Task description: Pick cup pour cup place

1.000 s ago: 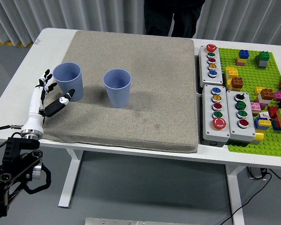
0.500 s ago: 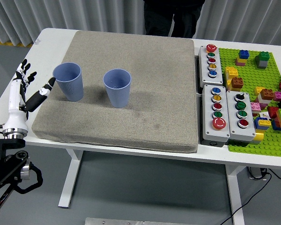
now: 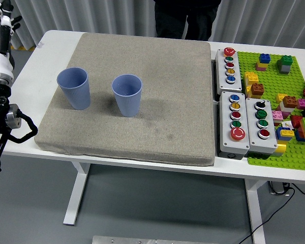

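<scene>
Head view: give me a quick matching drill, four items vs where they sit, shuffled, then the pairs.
Items:
1. left cup
2. right cup
3. green brick baseplate
4. left hand

Places:
A. far right of the table, past the button boxes
B. raised at the picture's upper left edge, off the mat
C. upright on the grey mat, nearest its left edge
D. upright on the grey mat, toward its middle

Pairs: 1-C, 2-D, 3-A, 4-B
</scene>
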